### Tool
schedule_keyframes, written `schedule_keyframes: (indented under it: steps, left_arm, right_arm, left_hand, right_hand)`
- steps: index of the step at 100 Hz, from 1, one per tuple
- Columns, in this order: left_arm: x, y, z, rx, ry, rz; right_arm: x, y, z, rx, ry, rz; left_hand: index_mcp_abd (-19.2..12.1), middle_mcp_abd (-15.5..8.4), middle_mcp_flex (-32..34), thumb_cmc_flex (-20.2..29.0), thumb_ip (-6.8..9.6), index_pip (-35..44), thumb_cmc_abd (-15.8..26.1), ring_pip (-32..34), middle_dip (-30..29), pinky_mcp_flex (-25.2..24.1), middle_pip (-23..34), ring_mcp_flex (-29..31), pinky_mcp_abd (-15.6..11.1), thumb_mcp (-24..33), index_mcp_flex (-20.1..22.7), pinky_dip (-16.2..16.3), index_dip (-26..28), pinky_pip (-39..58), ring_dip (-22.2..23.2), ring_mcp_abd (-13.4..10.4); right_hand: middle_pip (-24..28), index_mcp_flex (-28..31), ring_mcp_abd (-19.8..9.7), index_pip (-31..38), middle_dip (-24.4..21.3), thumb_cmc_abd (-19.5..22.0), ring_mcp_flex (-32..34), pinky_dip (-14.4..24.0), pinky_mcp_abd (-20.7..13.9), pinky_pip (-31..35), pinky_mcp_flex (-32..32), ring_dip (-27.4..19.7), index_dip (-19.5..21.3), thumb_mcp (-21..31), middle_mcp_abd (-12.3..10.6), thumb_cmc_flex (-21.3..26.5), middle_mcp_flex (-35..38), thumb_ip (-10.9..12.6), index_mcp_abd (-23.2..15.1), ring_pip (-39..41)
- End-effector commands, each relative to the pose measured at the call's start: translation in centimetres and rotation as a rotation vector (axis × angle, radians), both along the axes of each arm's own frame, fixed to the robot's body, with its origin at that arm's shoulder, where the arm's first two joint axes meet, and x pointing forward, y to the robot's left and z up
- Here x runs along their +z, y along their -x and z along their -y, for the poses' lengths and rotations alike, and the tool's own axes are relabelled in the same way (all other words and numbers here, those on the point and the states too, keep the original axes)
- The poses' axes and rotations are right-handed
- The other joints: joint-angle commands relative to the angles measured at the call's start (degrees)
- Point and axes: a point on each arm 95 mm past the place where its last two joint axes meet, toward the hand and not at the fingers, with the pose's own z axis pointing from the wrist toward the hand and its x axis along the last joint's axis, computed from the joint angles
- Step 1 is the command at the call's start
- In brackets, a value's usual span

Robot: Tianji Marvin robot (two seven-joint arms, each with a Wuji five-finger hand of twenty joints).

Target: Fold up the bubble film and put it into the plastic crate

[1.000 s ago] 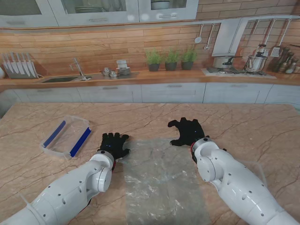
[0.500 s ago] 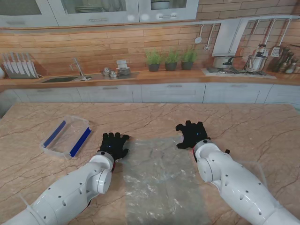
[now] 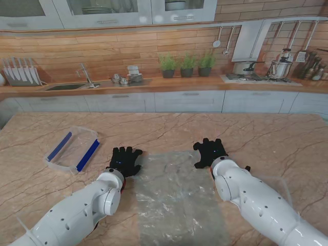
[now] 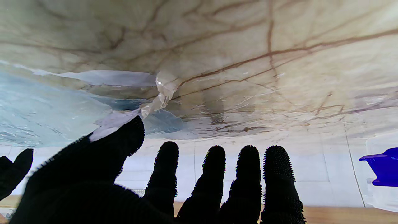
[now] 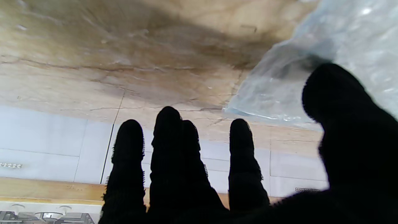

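Note:
The bubble film (image 3: 177, 197) lies flat on the marble table as a clear rectangle between my arms. My left hand (image 3: 124, 160) is open, fingers spread, beside the film's far left corner; in the left wrist view its thumb (image 4: 124, 140) sits by the crumpled corner of the film (image 4: 161, 90). At the far right corner my right hand (image 3: 209, 151) is open too, palm down. The right wrist view shows that thumb (image 5: 339, 102) over the film's edge (image 5: 273, 93). The clear plastic crate (image 3: 73, 148) with blue handles stands at the left.
The marble table (image 3: 287, 138) stretches wide on all sides of the film. Beyond it runs a kitchen counter with a sink (image 3: 66, 86), potted plants (image 3: 187, 64) and a stove (image 3: 256, 77). The crate's blue handle (image 4: 381, 166) shows in the left wrist view.
My right hand has drawn back toward me and to the right, coming down at the film's far right corner. My left hand has shifted slightly toward the film's left corner.

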Motion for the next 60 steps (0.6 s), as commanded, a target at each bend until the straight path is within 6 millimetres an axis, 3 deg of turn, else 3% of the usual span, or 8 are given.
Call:
schedule_keyframes:
  steps: [1,17,32,40,44,49,60]
  left_arm:
    - [-0.5,0.4,0.4,-0.005,-0.001,-0.019]
    - [-0.9,0.4,0.4,-0.007,-0.024,-0.032]
    - [-1.3,0.4,0.4,-0.009,-0.033,-0.045]
    - [-1.5,0.4,0.5,-0.014,-0.039,-0.048]
    - [-1.5,0.4,0.5,-0.017,-0.041,-0.051]
    - [-1.6,0.4,0.5,-0.020,-0.044,-0.057]
    - [-1.8,0.4,0.6,-0.033,-0.055,-0.069]
  right_arm:
    - [-0.8,0.2,-0.2,0.004,0.007,-0.016]
    - [-2.0,0.3,-0.3,0.001,0.018,-0.047]
    - [-2.5,0.4,-0.6,0.001,0.019,-0.079]
    - [-2.6,0.4,-0.8,0.007,0.011,-0.088]
    - [-2.6,0.4,-0.9,0.007,0.005,-0.094]
    - [-2.6,0.5,-0.9,0.006,0.000,-0.100]
    - [-2.8,0.7,-1.0,-0.004,-0.015,-0.118]
  left_hand:
    - [0.1,1.0,0.2,-0.1,-1.26,1.0,-4.8,-0.8,0.4,-0.8,0.7,-0.9,1.2,-2.1,0.6,-0.6,0.3,-0.5,0.4,1.0]
    - [0.2,0.9,0.1,-0.1,-1.20,0.7,-5.0,-1.0,0.3,-0.9,0.5,-0.9,1.1,-2.1,0.7,-0.7,0.2,-0.8,0.3,0.8]
    - [0.3,0.9,-0.1,0.0,-1.12,0.5,-5.4,-1.2,0.3,-1.1,0.5,-1.1,1.1,-1.8,0.7,-0.9,0.2,-1.2,0.2,0.7]
    - [0.9,0.8,-0.2,-0.1,-1.09,0.7,-5.9,-1.4,0.3,-1.2,0.5,-1.1,1.0,-1.3,1.1,-1.0,0.2,-1.4,0.2,0.6]
    - [1.5,0.7,-0.3,-0.1,-1.07,1.0,-6.2,-1.5,0.3,-1.4,0.5,-1.2,0.9,-0.9,2.0,-1.1,0.4,-1.6,0.1,0.5]
    - [2.4,0.6,-0.3,-0.3,-1.17,2.1,-7.0,-1.7,0.3,-1.2,0.5,-1.2,0.9,0.8,4.0,-1.2,0.9,-1.9,0.0,0.4]
    - [4.1,0.3,0.8,0.7,-1.07,4.4,-7.9,-1.9,0.3,-1.4,0.8,-0.8,0.8,2.6,9.9,-1.3,2.1,-2.2,-0.1,0.2]
  right_hand:
    - [1.7,1.9,-0.2,0.4,0.7,-2.2,-1.2,-0.5,0.4,1.9,-0.5,-0.1,0.1,-0.9,1.2,2.3,-1.3,-1.1,0.9,1.9]
    - [2.3,5.6,-0.3,2.2,0.8,-2.6,-1.0,-0.8,0.3,2.3,-0.5,-0.1,0.9,-0.5,1.2,3.4,-1.2,-0.9,1.2,2.4]
    - [2.9,13.2,-0.1,5.4,0.7,-3.5,-0.4,-1.2,0.6,2.6,-0.6,-0.3,2.3,0.9,1.1,6.1,0.1,-0.6,1.6,2.6]
    - [3.2,17.9,0.1,9.6,0.3,-4.5,0.5,-1.9,0.9,2.8,-0.6,-0.9,5.3,5.4,0.8,7.1,2.3,-0.6,0.7,2.6]
    - [3.3,19.3,0.4,11.8,0.2,-5.4,0.8,-2.2,1.0,2.9,-0.7,-1.1,6.6,8.0,0.6,7.4,3.1,-2.0,-0.2,2.5]
    - [3.3,19.7,0.6,18.1,0.0,-7.0,1.2,-2.5,1.3,2.9,-0.7,-1.4,2.6,10.3,0.5,8.8,4.3,-4.5,-1.8,2.4]
    - [3.1,20.1,1.1,26.9,-0.6,-7.7,2.0,-2.7,1.8,2.6,-0.7,-1.9,-1.2,12.7,0.2,11.9,6.5,-5.5,-4.3,1.7]
